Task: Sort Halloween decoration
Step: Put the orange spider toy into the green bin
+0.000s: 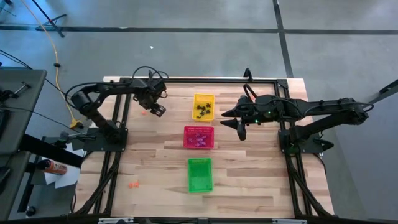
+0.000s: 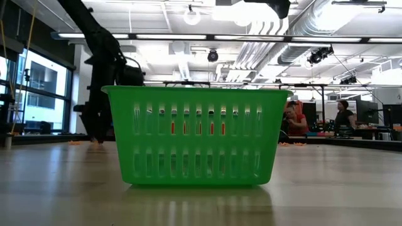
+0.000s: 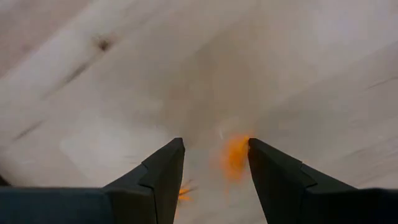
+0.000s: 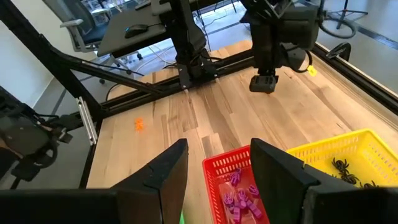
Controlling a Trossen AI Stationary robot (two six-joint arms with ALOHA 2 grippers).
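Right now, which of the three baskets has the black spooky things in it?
The yellow basket, farthest from the table's front edge. It holds black trinkets; the red basket holds purple ones, and the green basket looks empty.

We see the worktop [image 1: 249, 180] evenly lit from above, with only soft shadows under the arms. At table height, ceiling lights [image 2: 191, 16] glare brightly and windows [image 2: 31, 81] add daylight; the green basket [image 2: 195, 135] throws a pale reflection on the wood. In the left wrist view an orange trinket [image 3: 235, 155] is a smeared blur, out of focus. The right wrist view is clear and bright.
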